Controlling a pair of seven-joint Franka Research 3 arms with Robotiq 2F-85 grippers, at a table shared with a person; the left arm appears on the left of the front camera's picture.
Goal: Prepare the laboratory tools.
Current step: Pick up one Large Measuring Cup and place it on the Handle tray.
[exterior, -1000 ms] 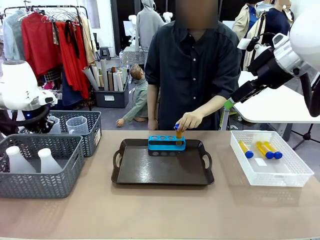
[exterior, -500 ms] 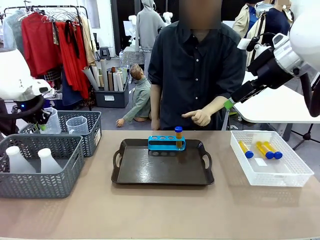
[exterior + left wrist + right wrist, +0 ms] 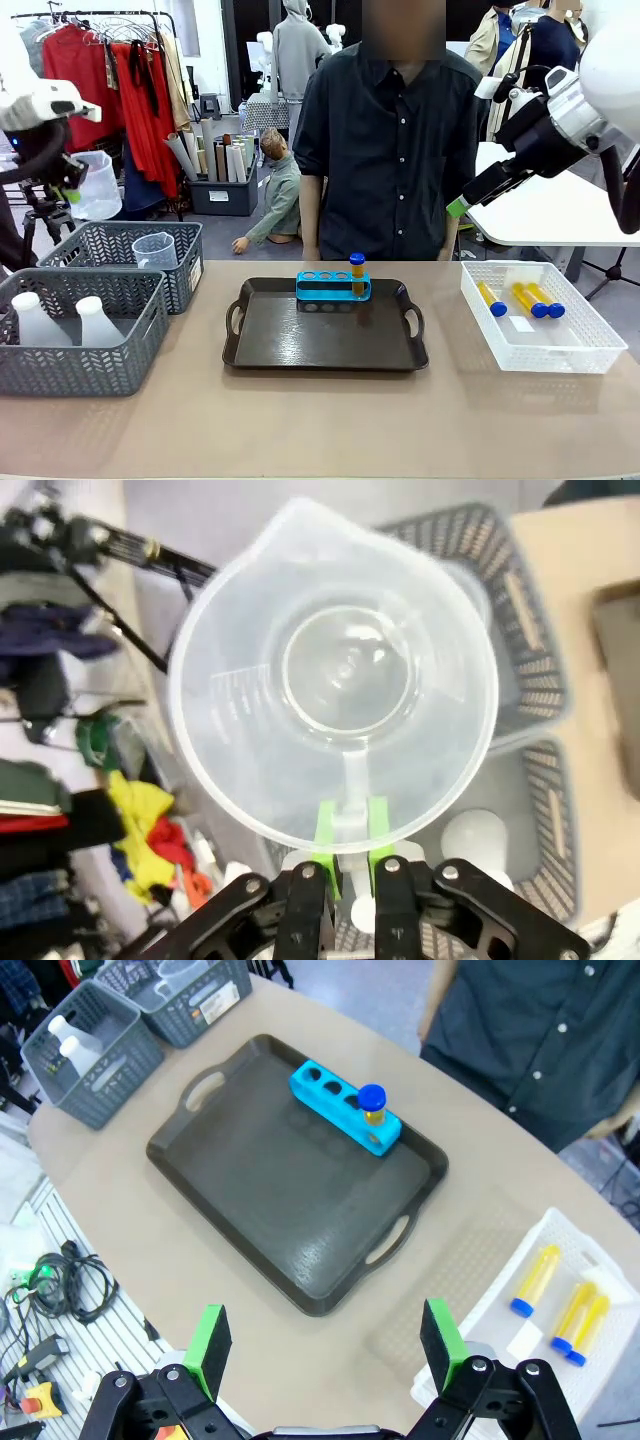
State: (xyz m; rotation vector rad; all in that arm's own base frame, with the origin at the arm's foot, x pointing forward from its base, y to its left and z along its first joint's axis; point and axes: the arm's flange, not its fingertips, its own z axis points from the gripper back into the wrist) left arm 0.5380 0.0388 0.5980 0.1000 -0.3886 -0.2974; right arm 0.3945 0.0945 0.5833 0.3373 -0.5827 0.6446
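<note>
Holding (left gripper (image 3: 345,830)): clamped on the handle of a clear plastic measuring beaker (image 3: 335,670), grey mesh baskets (image 3: 520,630) below.
Right gripper (image 3: 325,1345): fingers wide apart, high over the worktop (image 3: 480,1230).
Blue four-hole tube rack (image 3: 330,1090): ahead of it on a dark brown tray (image 3: 270,1200), holding one amber blue-capped tube (image 3: 372,1100).

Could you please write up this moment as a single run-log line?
left gripper: shut on beaker handle, above grey baskets | right gripper: open, empty | rack: one tube, on tray | white basket: three tubes
</note>
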